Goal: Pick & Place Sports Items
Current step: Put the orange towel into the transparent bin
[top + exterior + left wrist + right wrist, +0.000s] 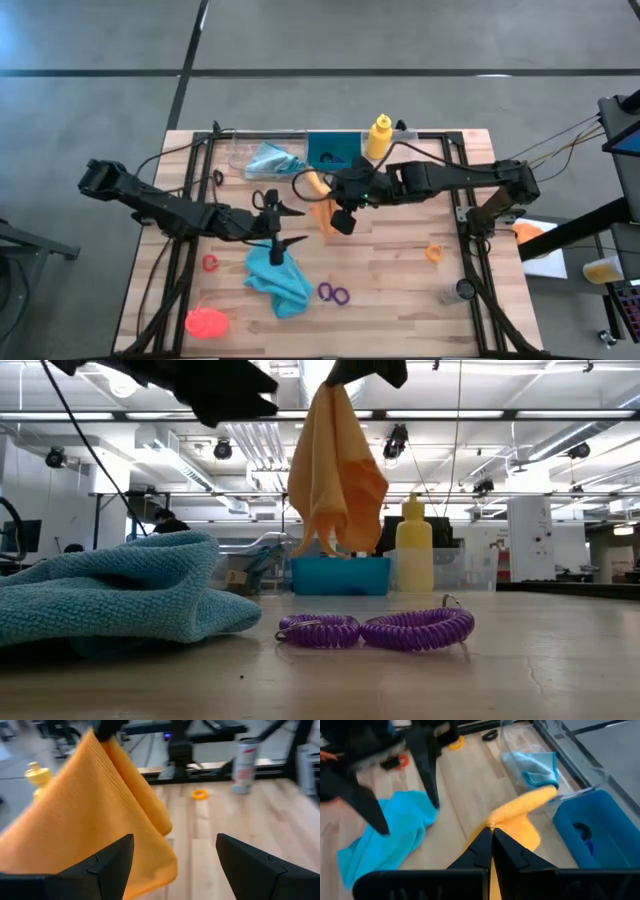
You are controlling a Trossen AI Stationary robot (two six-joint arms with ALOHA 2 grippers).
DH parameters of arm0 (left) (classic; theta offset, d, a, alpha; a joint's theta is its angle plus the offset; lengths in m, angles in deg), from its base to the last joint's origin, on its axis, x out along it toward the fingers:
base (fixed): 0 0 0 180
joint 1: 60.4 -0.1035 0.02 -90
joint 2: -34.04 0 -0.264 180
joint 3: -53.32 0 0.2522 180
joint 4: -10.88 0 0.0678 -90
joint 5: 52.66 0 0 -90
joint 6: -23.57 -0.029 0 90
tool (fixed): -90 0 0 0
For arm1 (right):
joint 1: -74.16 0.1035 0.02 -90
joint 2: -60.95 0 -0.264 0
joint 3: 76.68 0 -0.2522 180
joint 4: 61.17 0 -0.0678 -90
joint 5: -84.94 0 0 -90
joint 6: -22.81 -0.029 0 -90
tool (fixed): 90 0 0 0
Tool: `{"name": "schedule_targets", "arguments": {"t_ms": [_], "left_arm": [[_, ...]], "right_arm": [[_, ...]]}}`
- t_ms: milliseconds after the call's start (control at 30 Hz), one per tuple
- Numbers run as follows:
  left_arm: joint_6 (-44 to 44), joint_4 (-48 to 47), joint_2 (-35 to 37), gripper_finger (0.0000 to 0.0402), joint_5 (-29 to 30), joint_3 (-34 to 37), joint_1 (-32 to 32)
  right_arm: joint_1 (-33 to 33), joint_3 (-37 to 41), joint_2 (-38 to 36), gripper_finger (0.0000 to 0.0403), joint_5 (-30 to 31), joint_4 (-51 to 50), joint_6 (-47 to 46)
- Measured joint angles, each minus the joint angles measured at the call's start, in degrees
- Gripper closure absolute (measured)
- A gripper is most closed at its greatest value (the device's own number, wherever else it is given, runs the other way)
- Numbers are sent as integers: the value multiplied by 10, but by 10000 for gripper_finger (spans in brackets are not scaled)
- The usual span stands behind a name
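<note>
Right end effector (491, 837) pinches the orange cloth (335, 470) aloft; left end effector (285, 225) spread, facing it.

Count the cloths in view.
3: an orange cloth hanging from the right end effector, a teal cloth on the table, a pale blue cloth in the clear tray.

A large robotics lab or workshop hall: polished concrete floor (420, 40), rows of ceiling strip lights (520, 415), exposed ducts, and a wooden counter (400, 280) on a metal frame.

Orange cloth (335, 470) — soft, ribbed weave; table (400, 280) — wood.
</note>
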Motion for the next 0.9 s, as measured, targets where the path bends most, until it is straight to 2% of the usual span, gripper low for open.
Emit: {"name": "schedule_targets", "arguments": {"t_ms": [267, 333, 567, 900], "left_arm": [[50, 13, -90, 116, 143, -29, -2], [58, 14, -107, 116, 161, -37, -2], [60, 15, -131, 116, 161, -69, -2], [77, 29, -140, 116, 144, -73, -19]], "right_arm": [[-9, 0, 0, 392, -6, 39, 13], [-9, 0, 0, 392, -6, 41, 17], [-9, 3, 0, 392, -7, 40, 19], [-9, 14, 0, 392, -8, 40, 23]]}}
